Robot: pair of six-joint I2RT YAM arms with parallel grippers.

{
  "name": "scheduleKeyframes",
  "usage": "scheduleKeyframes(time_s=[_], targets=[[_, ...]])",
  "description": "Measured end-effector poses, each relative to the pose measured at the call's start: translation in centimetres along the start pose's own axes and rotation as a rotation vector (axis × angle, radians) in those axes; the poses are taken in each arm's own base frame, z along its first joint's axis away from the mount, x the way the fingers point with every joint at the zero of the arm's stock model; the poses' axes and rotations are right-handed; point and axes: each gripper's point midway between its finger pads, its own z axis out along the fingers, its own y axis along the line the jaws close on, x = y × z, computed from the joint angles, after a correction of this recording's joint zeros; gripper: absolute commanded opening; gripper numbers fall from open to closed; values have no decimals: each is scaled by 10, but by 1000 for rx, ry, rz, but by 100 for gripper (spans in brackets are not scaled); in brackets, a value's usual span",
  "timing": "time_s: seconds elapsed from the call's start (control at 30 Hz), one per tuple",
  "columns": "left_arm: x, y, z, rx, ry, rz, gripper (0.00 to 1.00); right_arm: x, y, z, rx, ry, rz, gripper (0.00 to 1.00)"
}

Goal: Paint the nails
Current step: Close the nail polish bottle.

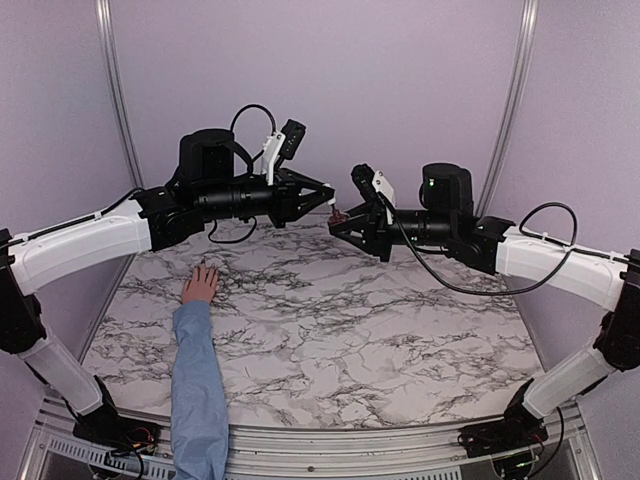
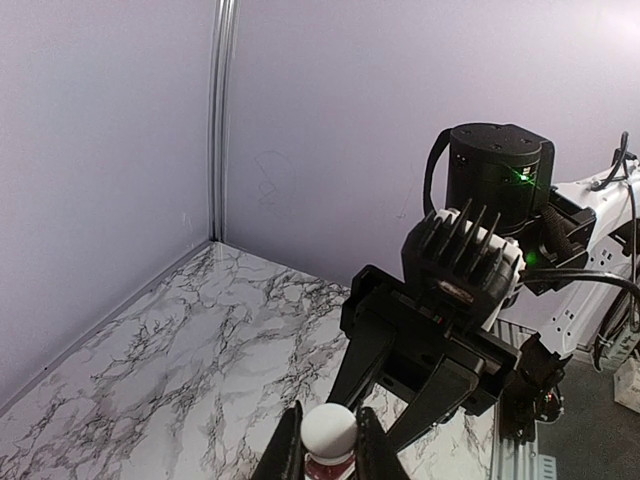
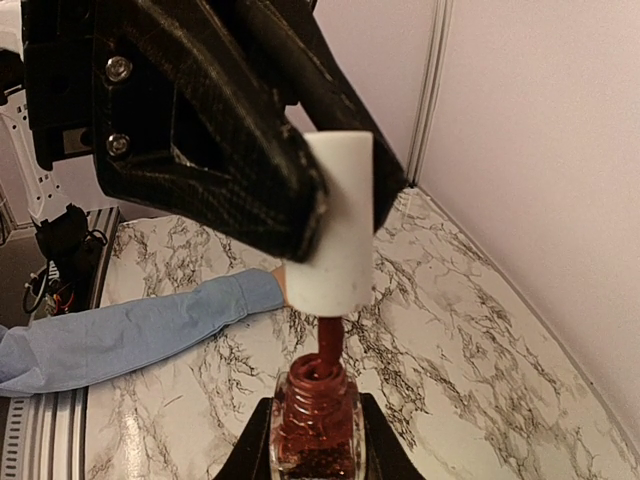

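Note:
A light-skinned hand (image 1: 201,283) in a light blue sleeve (image 1: 198,380) lies flat on the marble table at the left; its nails are too small to make out. My left gripper (image 1: 332,201) is shut on a white cap (image 2: 329,428), also seen in the right wrist view (image 3: 335,220). A red brush stem under the cap dips into the open neck of a red polish bottle (image 3: 317,420). My right gripper (image 3: 317,455) is shut on that bottle. Both grippers meet in mid-air above the table's far middle, to the right of the hand.
The marble table (image 1: 380,320) is walled by lilac panels at the back and sides. The sleeve (image 3: 130,335) reaches in from the near left edge. The right arm's body (image 2: 430,350) sits right in front of the left gripper (image 2: 329,445).

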Motion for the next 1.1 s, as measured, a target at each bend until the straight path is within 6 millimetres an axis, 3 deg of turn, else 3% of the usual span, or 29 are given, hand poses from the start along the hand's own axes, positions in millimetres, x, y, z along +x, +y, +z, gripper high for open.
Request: scheduleKeyframes(time_s=[0.37,1.1], targets=[[-9,0,-2,-9,-7,26,0,0,0,0,0,0,-2,0],[-6,-3,-1,0,3,29,0,0,0,0,0,-1,-1,0]])
